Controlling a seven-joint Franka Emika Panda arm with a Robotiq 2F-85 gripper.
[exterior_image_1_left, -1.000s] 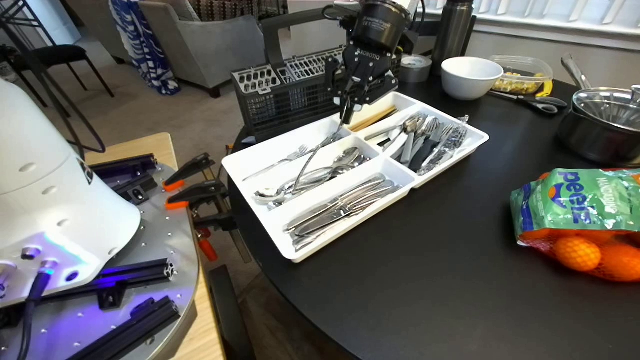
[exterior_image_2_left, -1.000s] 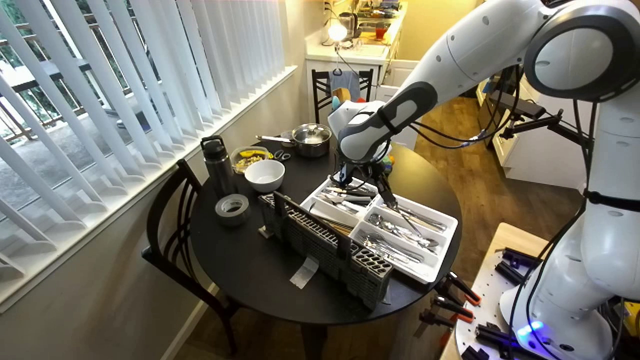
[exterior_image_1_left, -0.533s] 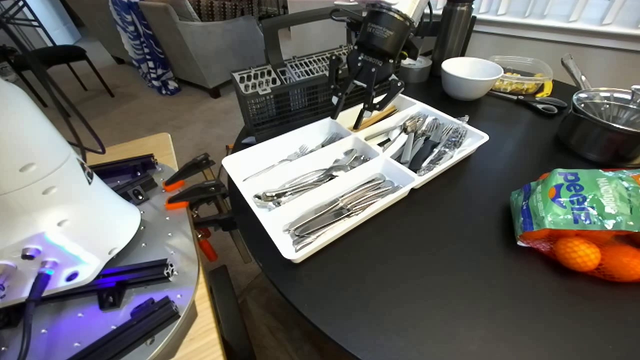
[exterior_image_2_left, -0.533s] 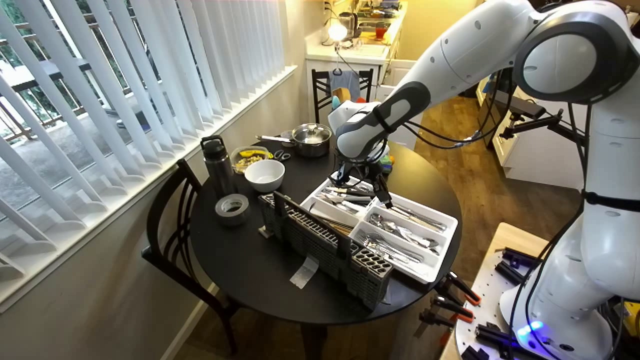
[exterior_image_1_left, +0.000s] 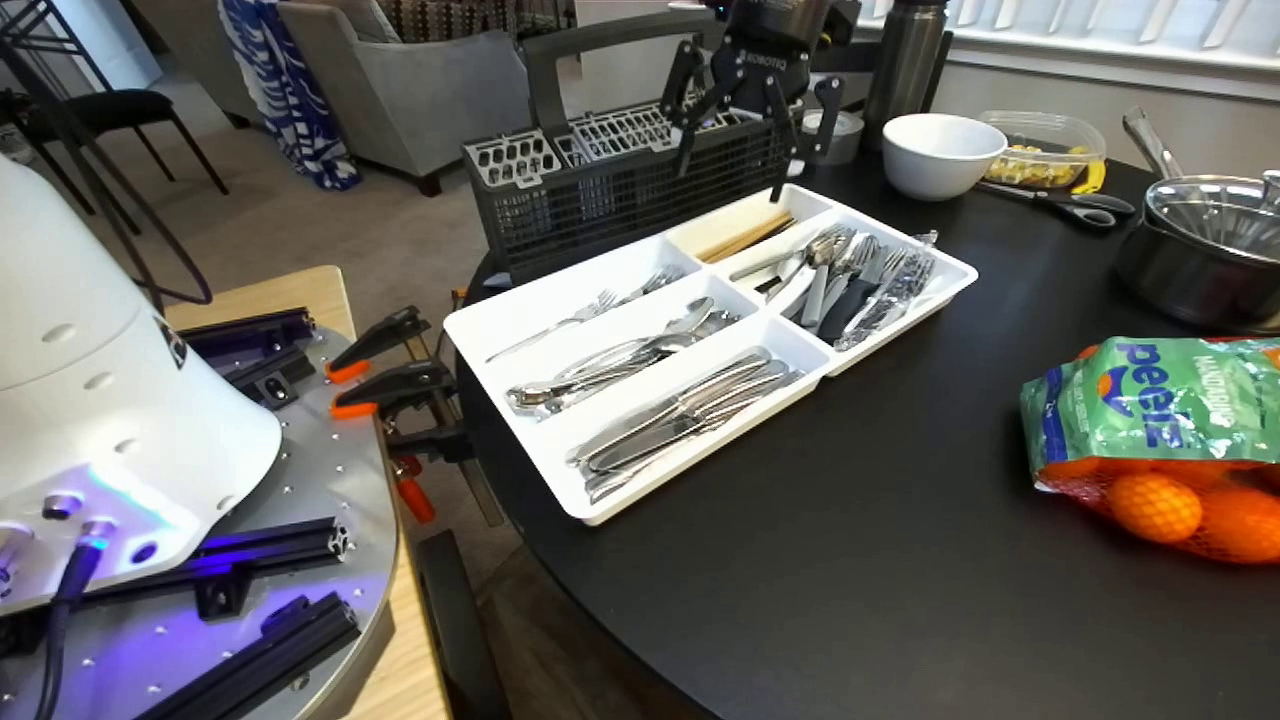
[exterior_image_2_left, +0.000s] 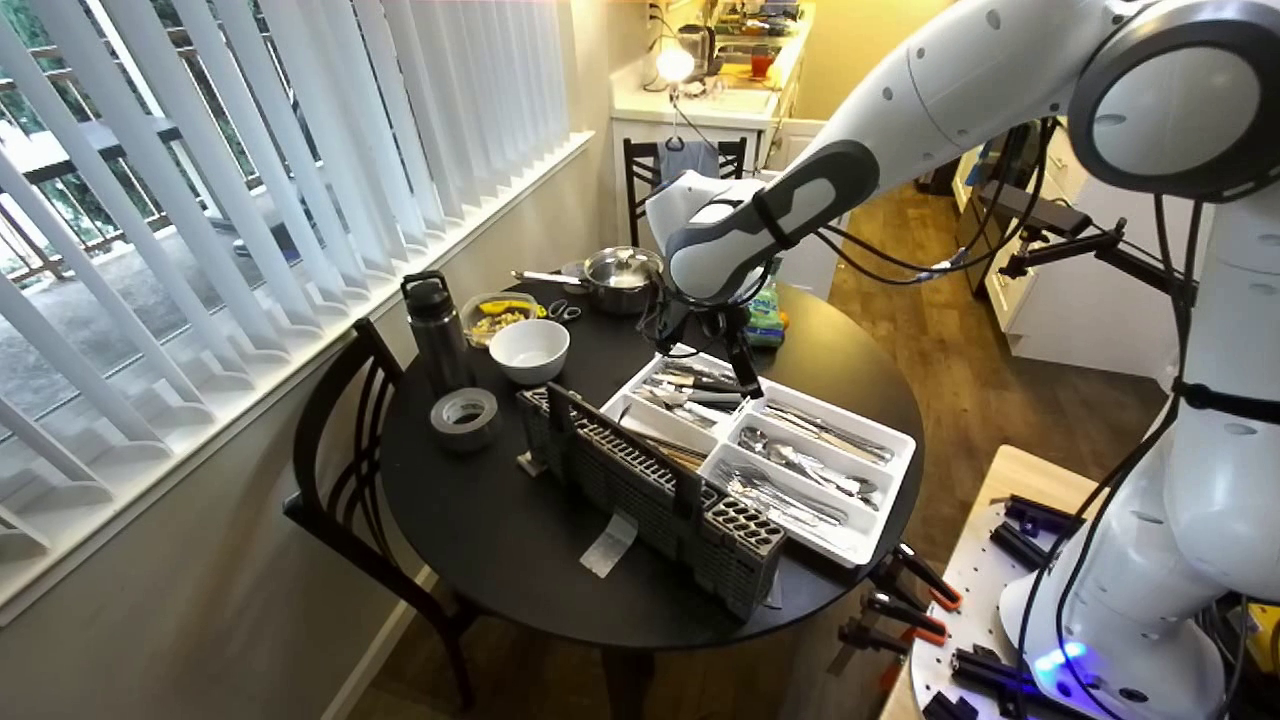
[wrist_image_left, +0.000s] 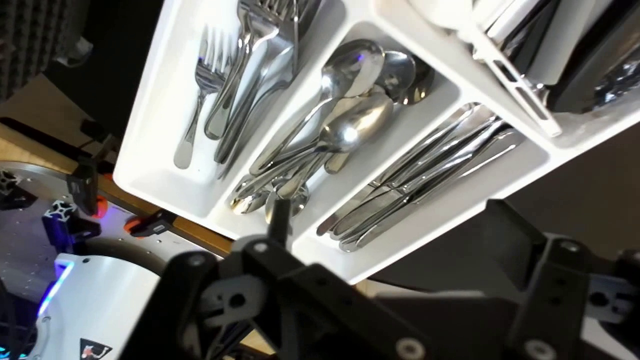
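Observation:
My gripper (exterior_image_1_left: 731, 178) stands open above the back of a white cutlery tray (exterior_image_1_left: 510, 320), with nothing between its fingers. In the wrist view, one finger (wrist_image_left: 281, 220) overlaps the tray's near end while the other (wrist_image_left: 510, 240) lies over the dark table. The tray's compartments hold forks (wrist_image_left: 250, 55), spoons (wrist_image_left: 350, 125) and knives (wrist_image_left: 420, 175), each kind by itself. Wooden sticks (exterior_image_1_left: 745, 238) lie in a smaller compartment, close below the gripper in an exterior view. Several mixed utensils (exterior_image_1_left: 850, 280) fill the last compartment, some in clear wrapping.
Along the tray's long side stands a tall dark grey basket (exterior_image_1_left: 620, 195) with a handle. Around it are a tape roll (exterior_image_2_left: 465, 418), a white bowl (exterior_image_1_left: 940, 155), a bottle (exterior_image_2_left: 437, 330), a food container (exterior_image_1_left: 1040, 150), scissors (exterior_image_1_left: 1085, 208), a lidded pot (exterior_image_1_left: 1180, 265) and a mandarin bag (exterior_image_1_left: 1170, 400).
One second ago the gripper was shut on a thin silver utensil that reached into the spoon compartment. It let go, the utensil dropped into the tray, and the gripper rose and moved back.

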